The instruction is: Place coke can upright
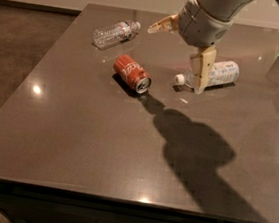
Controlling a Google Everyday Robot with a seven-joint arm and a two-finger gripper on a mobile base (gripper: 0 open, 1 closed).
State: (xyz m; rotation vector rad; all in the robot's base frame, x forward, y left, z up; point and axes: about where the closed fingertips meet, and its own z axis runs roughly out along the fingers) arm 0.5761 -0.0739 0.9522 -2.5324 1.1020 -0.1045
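Task barely begun: the coke can (132, 73) lies on its side on the table (75, 141), untouched, just left of the downward finger, while the gripper (174, 60) hovers empty, fingers (203, 65) spread wide; grasping and righting are left.

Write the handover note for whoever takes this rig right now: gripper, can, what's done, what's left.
Gripper: open and empty, above the table, to the right of the coke can. One finger points down in front of the white-labelled plastic bottle.
Coke can: lying on its side mid-table, apart from the gripper.
Clear plastic bottle: lying on its side beyond the can, not part of the job.
Done: nothing; can not grasped.
Left: move to the can, grasp it, stand it upright, release.
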